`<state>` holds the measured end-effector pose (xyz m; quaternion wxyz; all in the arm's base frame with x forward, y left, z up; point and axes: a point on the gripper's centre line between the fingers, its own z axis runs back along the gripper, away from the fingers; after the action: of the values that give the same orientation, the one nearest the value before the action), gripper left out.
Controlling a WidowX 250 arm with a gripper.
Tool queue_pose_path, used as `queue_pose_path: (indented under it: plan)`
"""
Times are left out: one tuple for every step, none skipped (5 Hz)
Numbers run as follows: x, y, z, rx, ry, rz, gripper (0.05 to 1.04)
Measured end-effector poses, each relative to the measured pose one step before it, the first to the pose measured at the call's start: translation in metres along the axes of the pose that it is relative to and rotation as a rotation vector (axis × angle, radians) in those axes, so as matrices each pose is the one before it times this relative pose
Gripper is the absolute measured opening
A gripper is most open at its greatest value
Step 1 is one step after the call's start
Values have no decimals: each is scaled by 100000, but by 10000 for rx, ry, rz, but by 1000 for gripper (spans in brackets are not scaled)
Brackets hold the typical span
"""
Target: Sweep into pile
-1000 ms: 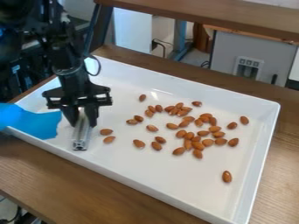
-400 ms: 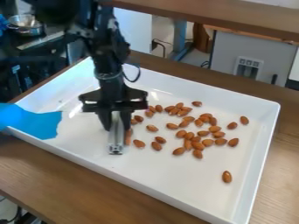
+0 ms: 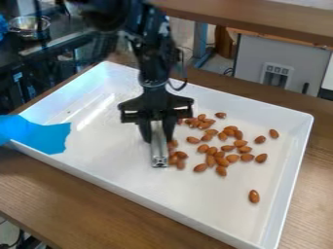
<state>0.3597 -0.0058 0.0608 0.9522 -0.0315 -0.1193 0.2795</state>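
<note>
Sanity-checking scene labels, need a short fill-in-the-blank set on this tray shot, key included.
The gripper holds a bar made of ____.
In the picture, most almonds lie to the ____ of the bar.
The tape on the tray is ____ in colour.
Nearest the camera, just ____ almond lies off by itself.

Missing words: metal; right; blue; one.
</note>
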Motion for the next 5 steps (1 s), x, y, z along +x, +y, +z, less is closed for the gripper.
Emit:
queue_pose_path:
  plan:
    - [-154, -2781, -444, -13, 210, 288, 380]
    - [-1181, -3002, -106, -109, 143, 9, 380]
    - [-1577, -2178, 110, -49, 189, -176, 380]
    - [-1104, -2477, 128, -183, 104, -126, 380]
    - [20, -1702, 692, -262, -24, -59, 380]
